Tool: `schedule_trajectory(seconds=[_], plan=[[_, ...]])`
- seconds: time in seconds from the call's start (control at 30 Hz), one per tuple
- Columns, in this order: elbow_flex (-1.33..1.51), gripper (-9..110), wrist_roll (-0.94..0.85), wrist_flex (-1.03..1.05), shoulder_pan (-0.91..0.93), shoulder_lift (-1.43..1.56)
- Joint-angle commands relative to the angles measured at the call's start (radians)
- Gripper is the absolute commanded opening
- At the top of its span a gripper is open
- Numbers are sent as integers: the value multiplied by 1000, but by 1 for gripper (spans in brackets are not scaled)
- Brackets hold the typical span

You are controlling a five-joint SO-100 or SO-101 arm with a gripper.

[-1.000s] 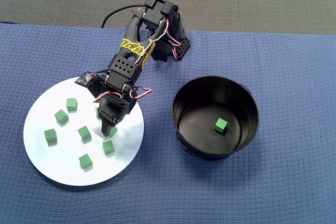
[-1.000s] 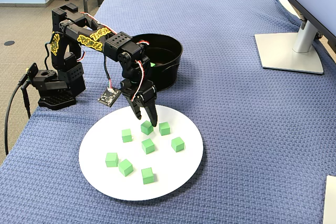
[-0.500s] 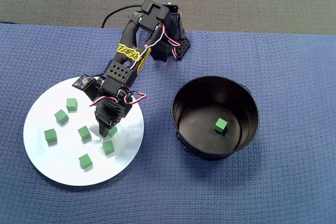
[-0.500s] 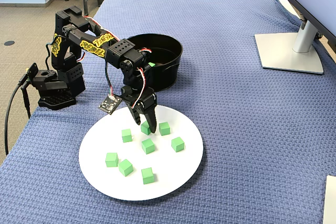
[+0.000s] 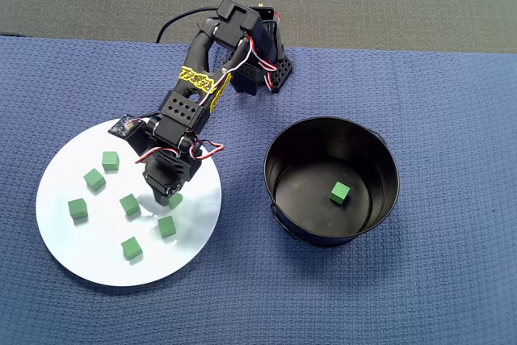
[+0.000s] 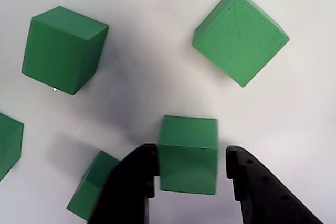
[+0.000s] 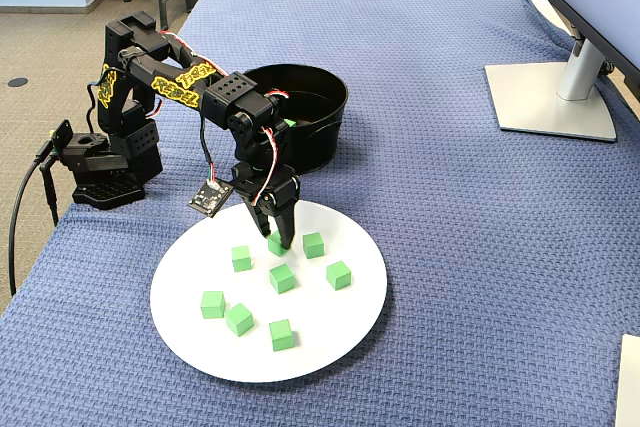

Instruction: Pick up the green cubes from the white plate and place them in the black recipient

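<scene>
Several green cubes lie on the white plate (image 5: 81, 248), among them one (image 5: 129, 204) at mid-plate and one (image 5: 166, 225) nearer the front. My gripper (image 5: 166, 198) is down on the plate's right part and straddles one cube (image 6: 188, 153). In the wrist view the left finger (image 6: 134, 182) touches that cube's side, while a thin gap shows before the right finger (image 6: 252, 187); the jaws stand open. The fixed view shows the gripper (image 7: 280, 242) upright over the plate (image 7: 330, 332). The black recipient (image 5: 279, 159) stands right of the plate with one cube (image 5: 340, 192) inside.
The arm's base (image 5: 260, 70) sits at the back edge of the blue cloth. A small circuit board (image 7: 210, 197) hangs beside the wrist. A monitor stand (image 7: 550, 97) rests at the far right in the fixed view. Two cubes (image 6: 63, 48) (image 6: 240, 35) lie just ahead of the jaws.
The gripper has come down onto the plate and its fingers have narrowed around one cube. The other cubes and the pot have not moved.
</scene>
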Motion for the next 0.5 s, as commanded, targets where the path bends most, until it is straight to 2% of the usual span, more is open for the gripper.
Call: schedule_trajectory(seconds=[0.0,0.2,0.47], plan=[[-57,0,-15,-18,8,6],[-28,0,-15,-29,9,49],[25,0,31,167,-72,518]])
